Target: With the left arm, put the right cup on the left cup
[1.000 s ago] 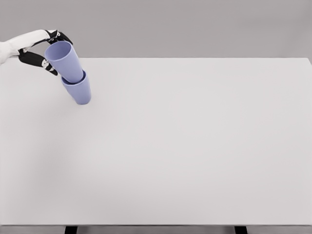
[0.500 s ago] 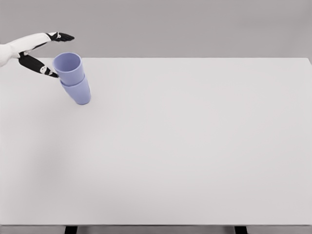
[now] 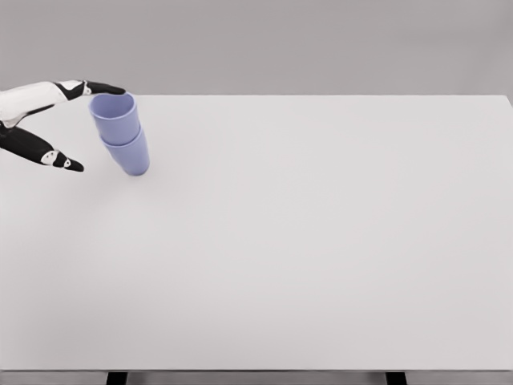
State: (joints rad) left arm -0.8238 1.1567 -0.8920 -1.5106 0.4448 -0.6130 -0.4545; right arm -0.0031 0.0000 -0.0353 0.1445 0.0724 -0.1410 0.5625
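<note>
Two pale blue cups stand nested at the table's far left: the upper cup sits inside the lower cup, and the stack leans slightly to the left. My left hand is just left of the stack, open, with its fingers stretched out near the upper cup's rim and its thumb spread low and away from the cups. It holds nothing. The right arm is out of view.
The white table stretches from the cups to the right edge and the front edge. A grey wall lies behind it.
The left hand let go of the upper cup, which dropped deeper into the lower cup. The hand then opened wide and drew back to the left, thumb dropping away.
</note>
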